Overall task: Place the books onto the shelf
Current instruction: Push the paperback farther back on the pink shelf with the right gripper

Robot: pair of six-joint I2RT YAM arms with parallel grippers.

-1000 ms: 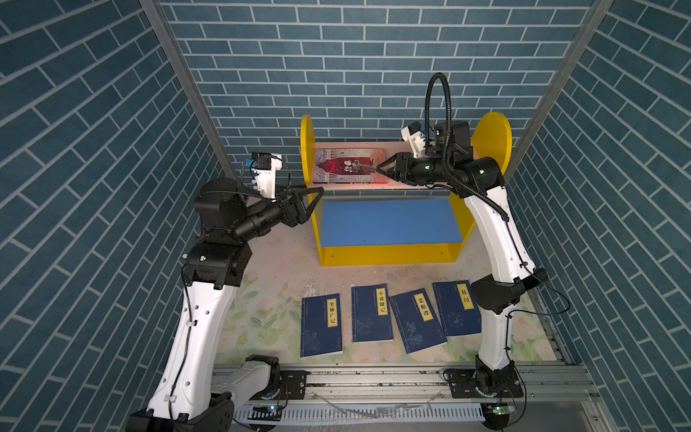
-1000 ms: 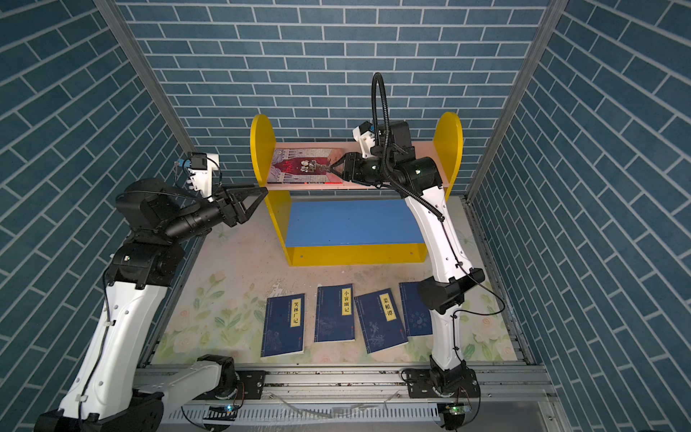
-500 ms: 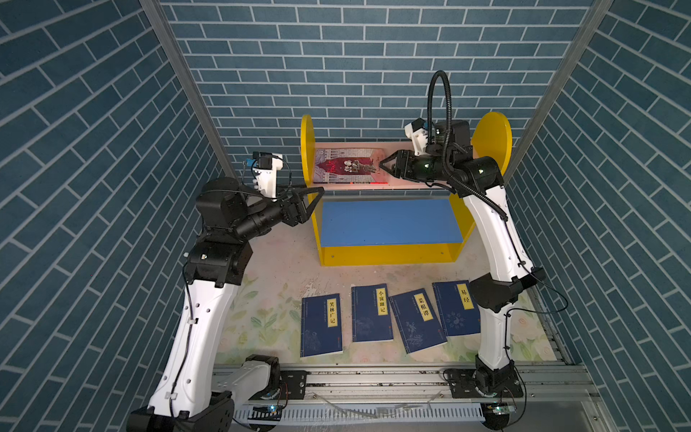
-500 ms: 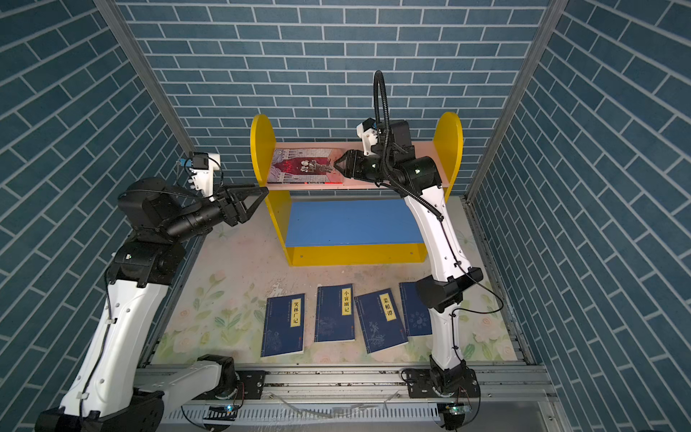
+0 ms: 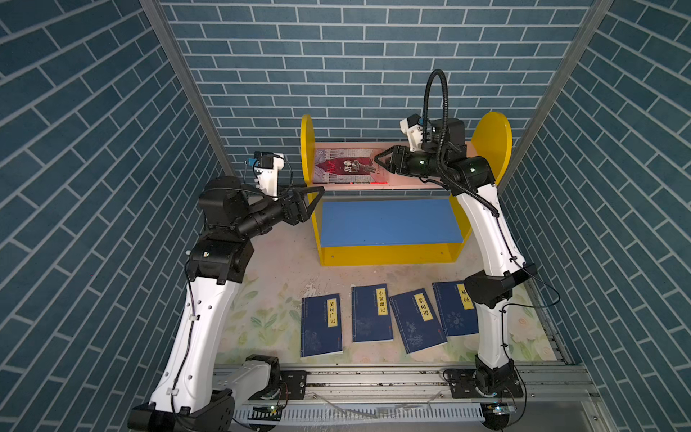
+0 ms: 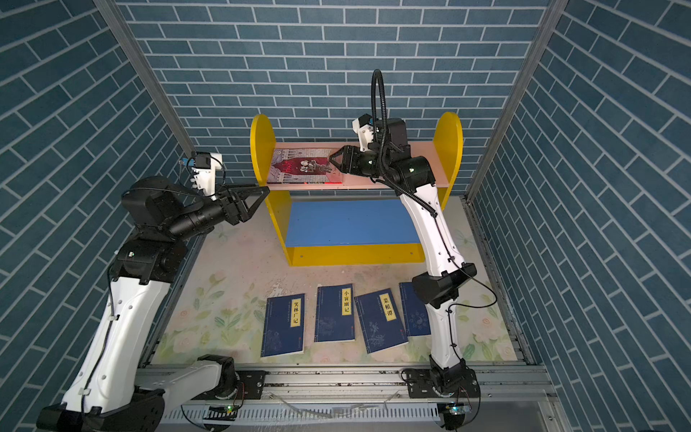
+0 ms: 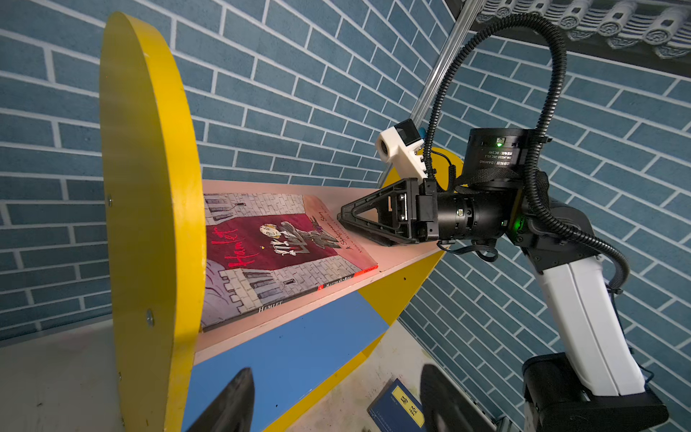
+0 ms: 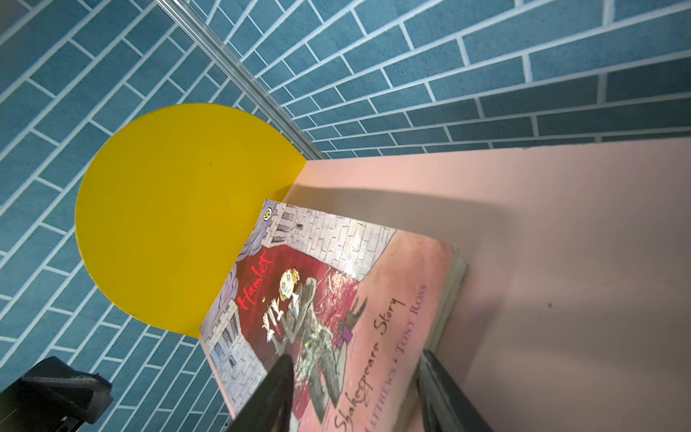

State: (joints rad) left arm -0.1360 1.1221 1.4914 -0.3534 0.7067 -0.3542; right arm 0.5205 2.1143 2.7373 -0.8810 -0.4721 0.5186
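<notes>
Right claw (image 5: 377, 164) half-open over book (image 5: 336, 170) edge

Glossy white shells and black joint housings make up the left arm (image 5: 194, 329) and right arm (image 5: 490, 224), thin black wires running along both. A white camera mount (image 5: 267, 175) sits on each wrist, a ribbed black hose (image 7: 559, 60) arches over the right one, and a green lamp (image 7: 518, 224) glows beside a lettered black motor can (image 7: 497, 153). The left gripper (image 7: 336, 404) and right gripper (image 7: 342, 220) are black, with skeletal triangular frames.
</notes>
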